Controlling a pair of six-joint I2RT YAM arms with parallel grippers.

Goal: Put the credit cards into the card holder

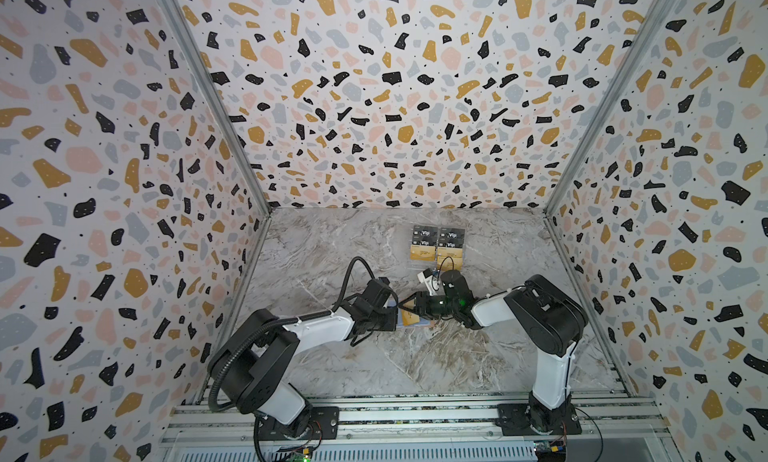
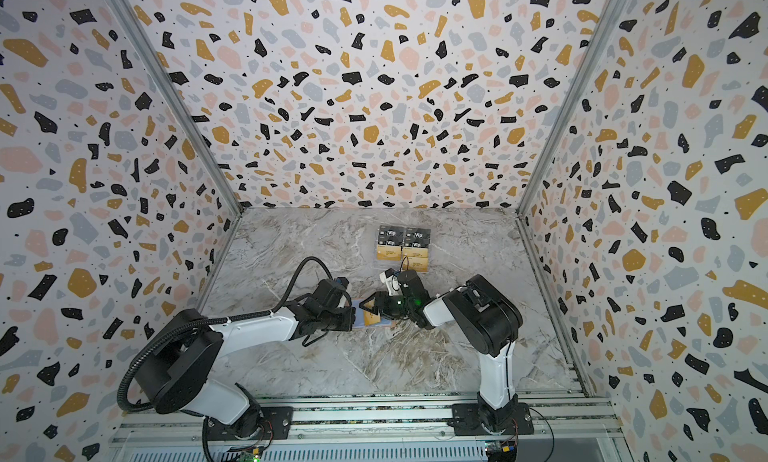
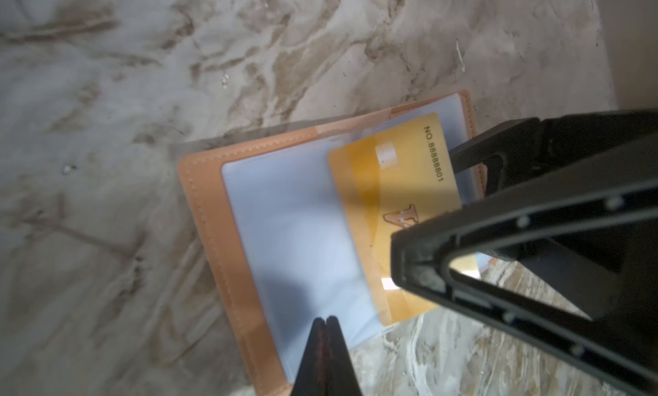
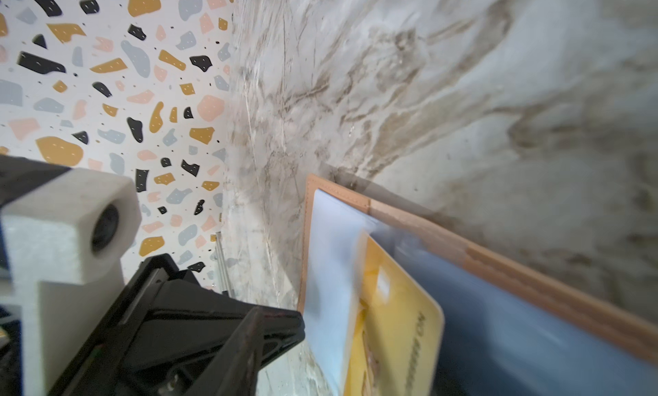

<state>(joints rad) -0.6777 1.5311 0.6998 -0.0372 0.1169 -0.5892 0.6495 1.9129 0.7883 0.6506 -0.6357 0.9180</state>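
Tan-pink leather: the card holder (image 3: 206,216) lies open on the marble table (image 1: 332,252), between the two arms and near the middle in both top views.

Left side: the left gripper (image 3: 325,321) has its jaws pressed together, tips at the edge of the pale blue sleeve (image 3: 285,234). It may be pinching a clear page there, but the view is too hazy to be sure.

Centre: one gold card (image 3: 391,184), printed NO.88888801, lies partway under the sleeve. The rest is bare, and one corner is past the holder's edge.

Right side: the right gripper (image 3: 423,209) reaches in over that card with its jaws standing apart. One finger is by the numbered edge and the other is above the card's face, not closed on it.

Farther back, slightly right: the other credit cards (image 1: 437,248) lie flat on the table in two neat columns. The black Vip ones are at the far end and the gold ones nearer the arms, well apart from the holder.
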